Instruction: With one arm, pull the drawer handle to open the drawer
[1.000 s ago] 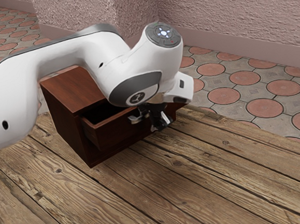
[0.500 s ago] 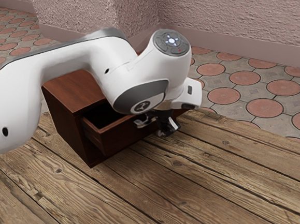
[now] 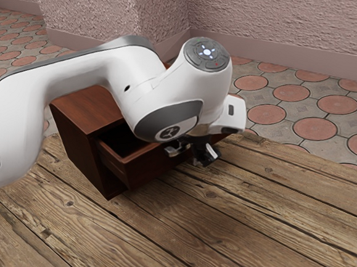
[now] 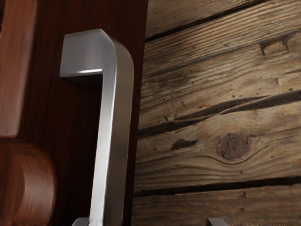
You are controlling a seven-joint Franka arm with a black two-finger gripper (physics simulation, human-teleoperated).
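Weathered wooden planks, knotted and cracked, make up the table (image 3: pixel 251 226), which spreads across the foreground of the exterior view. Beyond those bare planks the claw (image 3: pixel 190 152) hangs low over the table at the end of the bulky white arm (image 3: pixel 107 91). It stands open. In the wrist view two fingertips (image 4: pixel 214 221) show well apart, and the handle (image 4: pixel 110 141) runs between them, close to one and clear of the other.

The handle is a flat silver bar with a bent end. It is mounted on the dark reddish front of the drawer (image 3: pixel 142 164), directly in front of the claw. The drawer is partly pulled out, with a dark opening showing behind its front on the far side from the claw. It sits in a small brown wooden cabinet (image 3: pixel 84 110) that stands on the table behind the claw, largely under the arm.

Farther off, past the table's edge, lies a floor (image 3: pixel 304 112) of round red tiles set in grey. Rough pinkish walls (image 3: pixel 286 18) with a plain skirting close off the room.
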